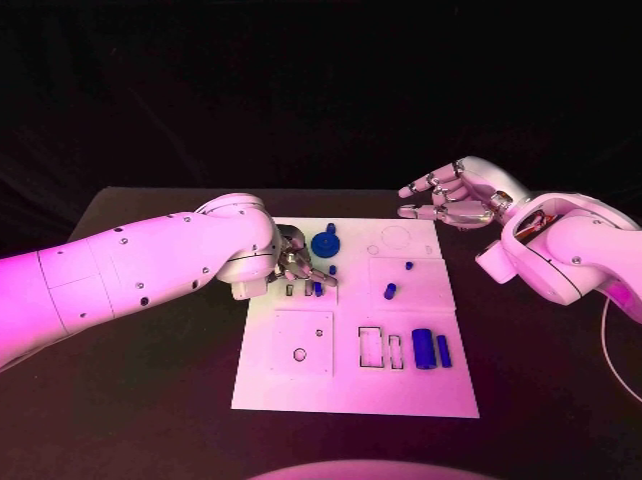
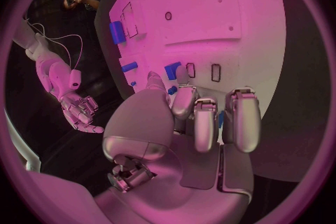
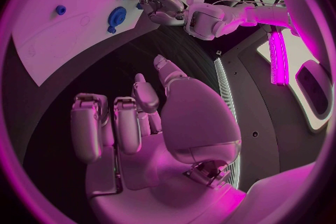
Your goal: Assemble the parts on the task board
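Observation:
The white task board (image 1: 353,392) lies in the middle of the table. My left hand (image 1: 301,266) reaches down over its far left part, fingertips beside two small blue parts (image 1: 333,270) (image 1: 317,290). In the left wrist view a small blue part (image 2: 172,90) shows between the thumb (image 2: 153,81) and a finger; whether they touch it I cannot tell. A blue gear-shaped part (image 1: 328,242) lies just beyond the hand. My right hand (image 1: 458,197) hangs above the table past the board's far right corner, fingers apart and holding nothing.
A large blue cylinder (image 1: 424,349) and a narrow blue bar (image 1: 444,349) sit on the board's near right. A blue peg (image 1: 390,291) and a smaller blue part (image 1: 409,266) stand mid-board. Outlined slots (image 1: 370,345) mark the near half. Bare black table (image 1: 163,400) surrounds the board.

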Available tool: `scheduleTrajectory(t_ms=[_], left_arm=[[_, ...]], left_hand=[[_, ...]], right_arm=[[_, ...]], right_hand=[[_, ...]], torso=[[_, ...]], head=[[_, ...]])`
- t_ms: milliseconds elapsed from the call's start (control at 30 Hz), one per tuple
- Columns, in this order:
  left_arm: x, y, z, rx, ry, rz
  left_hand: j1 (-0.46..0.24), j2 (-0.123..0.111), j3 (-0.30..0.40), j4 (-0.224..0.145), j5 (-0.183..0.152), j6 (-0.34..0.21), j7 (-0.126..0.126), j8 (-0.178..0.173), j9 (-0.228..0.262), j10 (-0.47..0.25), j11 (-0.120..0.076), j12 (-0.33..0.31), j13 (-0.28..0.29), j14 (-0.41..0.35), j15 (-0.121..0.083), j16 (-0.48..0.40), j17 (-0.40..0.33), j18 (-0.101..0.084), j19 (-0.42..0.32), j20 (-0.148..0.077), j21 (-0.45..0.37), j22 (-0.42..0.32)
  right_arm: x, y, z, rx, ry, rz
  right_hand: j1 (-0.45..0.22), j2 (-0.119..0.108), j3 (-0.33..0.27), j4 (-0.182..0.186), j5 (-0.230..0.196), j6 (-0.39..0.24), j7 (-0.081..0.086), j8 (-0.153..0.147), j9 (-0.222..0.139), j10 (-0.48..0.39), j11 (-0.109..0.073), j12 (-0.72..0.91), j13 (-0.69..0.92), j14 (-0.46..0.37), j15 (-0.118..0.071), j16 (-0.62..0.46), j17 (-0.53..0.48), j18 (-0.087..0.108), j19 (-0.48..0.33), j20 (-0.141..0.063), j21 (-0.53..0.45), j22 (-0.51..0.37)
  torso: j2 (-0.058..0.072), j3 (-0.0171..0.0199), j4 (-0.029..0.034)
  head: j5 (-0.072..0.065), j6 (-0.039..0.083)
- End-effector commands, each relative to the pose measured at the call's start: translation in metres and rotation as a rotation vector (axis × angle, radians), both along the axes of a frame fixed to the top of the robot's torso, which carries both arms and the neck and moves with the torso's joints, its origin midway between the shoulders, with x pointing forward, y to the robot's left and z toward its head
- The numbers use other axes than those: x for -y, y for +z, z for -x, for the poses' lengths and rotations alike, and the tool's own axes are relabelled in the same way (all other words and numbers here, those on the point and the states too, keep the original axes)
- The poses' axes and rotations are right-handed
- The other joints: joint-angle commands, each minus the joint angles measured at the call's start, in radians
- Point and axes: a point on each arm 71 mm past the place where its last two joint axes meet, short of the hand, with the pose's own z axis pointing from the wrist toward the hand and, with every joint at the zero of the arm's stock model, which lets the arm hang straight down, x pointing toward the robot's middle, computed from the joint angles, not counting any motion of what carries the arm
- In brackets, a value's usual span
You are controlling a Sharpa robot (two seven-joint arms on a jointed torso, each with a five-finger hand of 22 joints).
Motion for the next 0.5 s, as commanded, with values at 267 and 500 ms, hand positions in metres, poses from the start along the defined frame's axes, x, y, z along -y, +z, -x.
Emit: scheduleTrajectory(t_ms=[267, 500], left_arm=[[-0.0030, -0.0025, 0.0007, -0.037, 0.033, -0.094], [-0.0030, -0.0027, 0.0000, -0.038, 0.035, -0.096]], left_hand=[[0.029, 0.009, 0.015, -0.008, -0.005, -0.008, -0.001, 0.009, 0.013, 0.005, -0.004, 0.005, 0.004, 0.105, -0.008, 0.003, 0.263, -0.009, 0.027, -0.006, 0.008, 0.090], [0.051, 0.016, 0.029, -0.015, -0.005, -0.012, -0.001, 0.011, 0.024, 0.005, -0.004, 0.005, 0.004, 0.105, -0.009, 0.003, 0.263, -0.010, 0.027, -0.007, 0.008, 0.093]], right_arm=[[-0.0022, -0.0008, 0.0007, -0.008, 0.020, 0.008], [-0.0024, -0.0010, 0.0007, -0.010, 0.022, 0.009]], right_hand=[[0.001, 0.003, -0.010, 0.004, 0.009, -0.001, -0.003, 0.005, 0.001, -0.007, 0.000, -0.002, -0.001, 0.073, 0.004, -0.003, 0.135, 0.001, 0.001, 0.005, -0.004, 0.046], [0.001, 0.003, -0.010, 0.004, 0.009, -0.001, -0.003, 0.005, 0.001, -0.007, 0.000, -0.002, -0.001, 0.073, 0.004, -0.003, 0.135, 0.001, 0.001, 0.005, -0.004, 0.046]], torso=[[0.000, 0.0007, -0.0002], [0.000, 0.0005, 0.0005]], head=[[-0.001, -0.007], [-0.001, -0.010]])
